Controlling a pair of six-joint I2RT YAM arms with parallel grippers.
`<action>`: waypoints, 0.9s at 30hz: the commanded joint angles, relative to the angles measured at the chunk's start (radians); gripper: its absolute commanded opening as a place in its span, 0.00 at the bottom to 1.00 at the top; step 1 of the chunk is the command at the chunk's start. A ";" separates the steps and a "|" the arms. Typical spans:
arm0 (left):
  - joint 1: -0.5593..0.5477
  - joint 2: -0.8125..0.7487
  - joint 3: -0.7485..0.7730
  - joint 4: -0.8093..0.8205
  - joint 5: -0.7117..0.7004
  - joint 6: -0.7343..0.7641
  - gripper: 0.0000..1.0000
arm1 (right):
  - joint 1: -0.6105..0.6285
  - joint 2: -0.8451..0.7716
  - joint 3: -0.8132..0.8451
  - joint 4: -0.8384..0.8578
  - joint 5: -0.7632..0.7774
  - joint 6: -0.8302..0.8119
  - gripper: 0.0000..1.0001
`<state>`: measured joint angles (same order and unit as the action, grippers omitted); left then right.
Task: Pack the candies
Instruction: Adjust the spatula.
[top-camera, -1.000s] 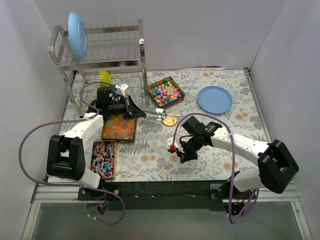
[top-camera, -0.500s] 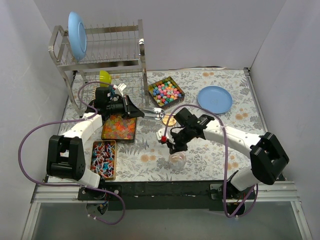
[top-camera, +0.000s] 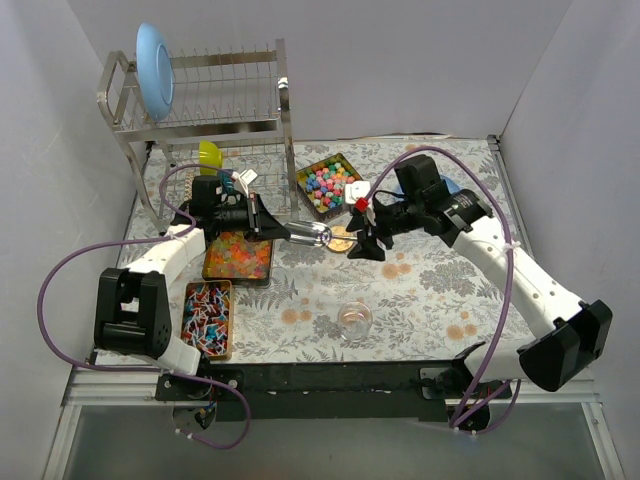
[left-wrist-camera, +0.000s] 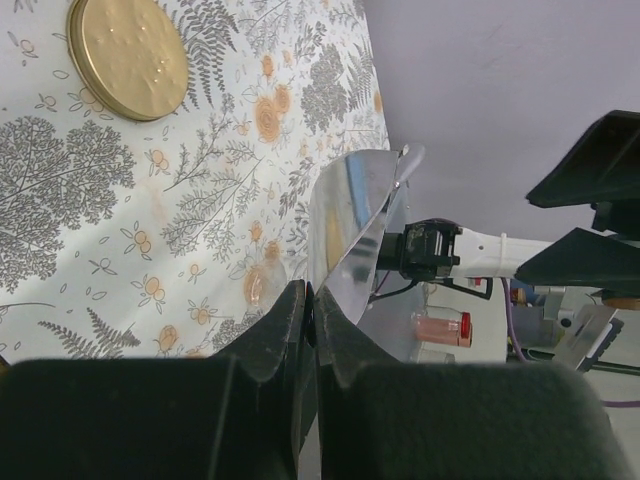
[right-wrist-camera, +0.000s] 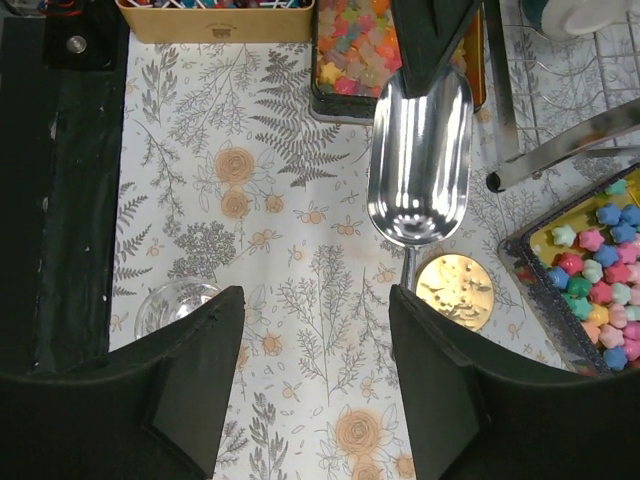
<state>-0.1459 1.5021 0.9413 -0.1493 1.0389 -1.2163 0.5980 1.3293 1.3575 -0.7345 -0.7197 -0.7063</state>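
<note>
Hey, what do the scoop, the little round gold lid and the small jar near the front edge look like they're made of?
The scoop looks like polished metal, likely steel: it is mirror-bright and reflects its surroundings. The round lid is probably metal with a gold finish: it is shiny with speckled glints. The jar is clear glass or plastic, I cannot tell which: the tablecloth pattern shows through it.

Left gripper (top-camera: 262, 222) clamps a scoop (top-camera: 310, 233) just in front of the candies (top-camera: 331, 184); right gripper (top-camera: 369, 247), jaws spread, hangs beside them.

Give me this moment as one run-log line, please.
left gripper: shut on scoop | scoop: empty | right gripper: open, near gold lid | candies: in tray
</note>
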 joint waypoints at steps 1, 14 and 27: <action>0.003 -0.005 0.025 0.054 0.085 -0.029 0.00 | 0.006 0.050 -0.027 0.029 -0.034 -0.004 0.68; 0.003 -0.033 -0.021 0.085 0.098 -0.060 0.00 | 0.006 0.107 -0.070 0.201 0.055 0.014 0.63; 0.003 -0.036 -0.035 0.114 0.115 -0.101 0.00 | 0.008 0.110 -0.132 0.276 0.072 0.017 0.44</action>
<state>-0.1459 1.5017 0.9222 -0.0666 1.1164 -1.3003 0.6037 1.4517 1.2404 -0.5335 -0.6518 -0.7025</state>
